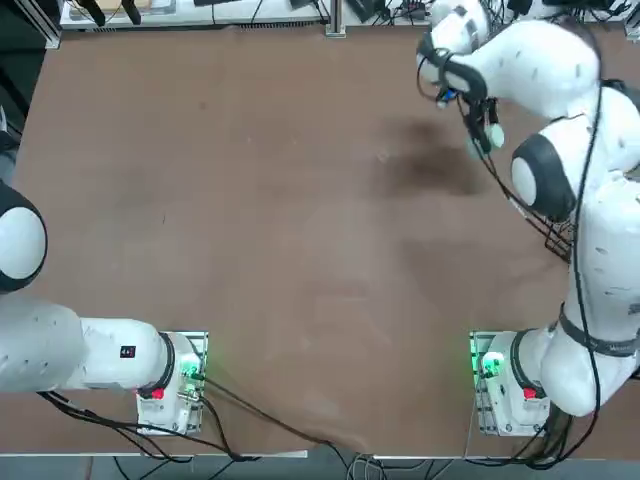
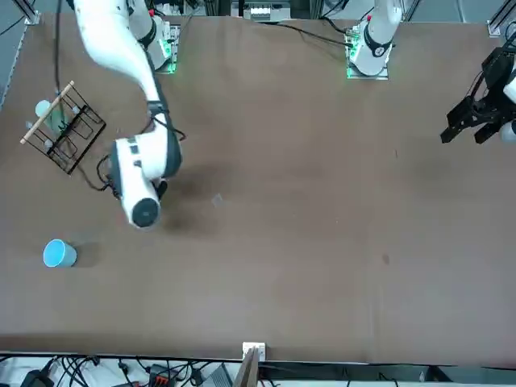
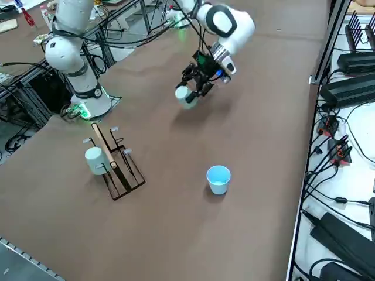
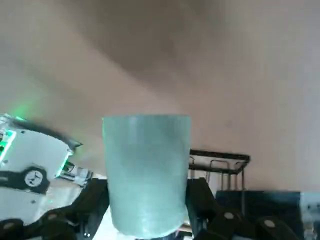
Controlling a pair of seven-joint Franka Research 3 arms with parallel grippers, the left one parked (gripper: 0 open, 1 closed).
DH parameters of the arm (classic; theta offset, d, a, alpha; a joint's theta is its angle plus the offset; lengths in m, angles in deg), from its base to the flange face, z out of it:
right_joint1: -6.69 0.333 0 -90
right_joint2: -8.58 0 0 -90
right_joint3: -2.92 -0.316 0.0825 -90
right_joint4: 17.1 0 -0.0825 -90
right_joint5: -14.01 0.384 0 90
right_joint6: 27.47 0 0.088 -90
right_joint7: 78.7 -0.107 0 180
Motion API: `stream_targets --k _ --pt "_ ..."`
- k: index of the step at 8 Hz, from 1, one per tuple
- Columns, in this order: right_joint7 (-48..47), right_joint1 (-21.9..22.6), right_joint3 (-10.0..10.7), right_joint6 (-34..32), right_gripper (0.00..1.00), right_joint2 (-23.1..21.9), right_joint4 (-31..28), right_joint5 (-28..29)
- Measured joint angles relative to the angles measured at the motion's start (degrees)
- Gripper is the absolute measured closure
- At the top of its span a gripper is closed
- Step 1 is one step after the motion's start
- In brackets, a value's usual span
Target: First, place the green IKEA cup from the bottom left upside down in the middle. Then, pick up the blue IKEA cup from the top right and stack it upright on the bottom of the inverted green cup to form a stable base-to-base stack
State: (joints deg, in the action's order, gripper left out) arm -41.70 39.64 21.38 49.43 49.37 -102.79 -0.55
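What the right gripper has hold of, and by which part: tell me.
The right gripper, over the table, holds a pale green cup by its sides, towards the narrower base end, with the wider rim pointing away.

White casing, black trailing cables

The green IKEA cup (image 4: 147, 175), pale mint and tapered, is held between the fingertips of the right gripper (image 4: 147, 200), raised above the counter (image 3: 158, 234), in the upper middle of the right side view. The blue IKEA cup (image 3: 218, 179), light sky-blue, stands upright on the counter, mouth up and ungripped, at the lower left of the front view.
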Motion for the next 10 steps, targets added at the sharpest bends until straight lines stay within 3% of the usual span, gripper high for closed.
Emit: stream_targets --k 5,6,7,10 --pt "-9.3 -0.4 0.3 3.2 0.13 6.3 -0.1 0.0" --pt "-10.3 -0.4 0.3 4.0 0.1 7.2 -0.1 0.0" --pt "-10.8 -0.4 0.3 4.1 0.0 7.7 0.0 0.0" --pt "-11.4 -0.4 0.4 4.2 0.0 7.6 0.7 0.0"
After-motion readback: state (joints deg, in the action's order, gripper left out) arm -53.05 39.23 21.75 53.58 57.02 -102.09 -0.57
